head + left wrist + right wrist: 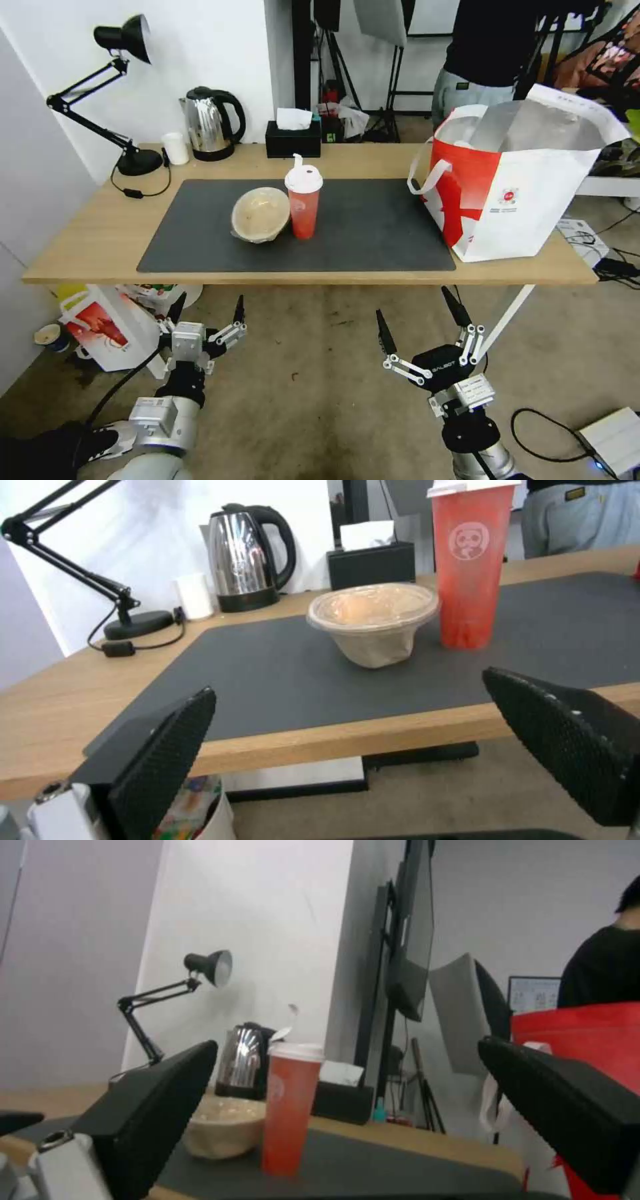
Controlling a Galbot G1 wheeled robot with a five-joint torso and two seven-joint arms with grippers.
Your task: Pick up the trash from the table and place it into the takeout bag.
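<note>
While the head view looks down, the left gripper (207,311) and right gripper (420,313), its body marked GALBOT, hover wide apart-fingered before the table (87,233), where the tan bowl (260,213) touches the red cup (303,203) on the grey mat (373,227) and the takeout bag (513,180) stands at the right end. From the left wrist, a panda logo marks the cup, with a kettle (248,560), tissue box (371,564) and lamp (73,570) behind. From the right wrist, the cup stands beside the bowl, the bag's red panel just past one finger.

Both arms held low, fingers spread.
The black-fingered left gripper (207,310) and right gripper (420,320) are pointed upward, jaws parted.
</note>
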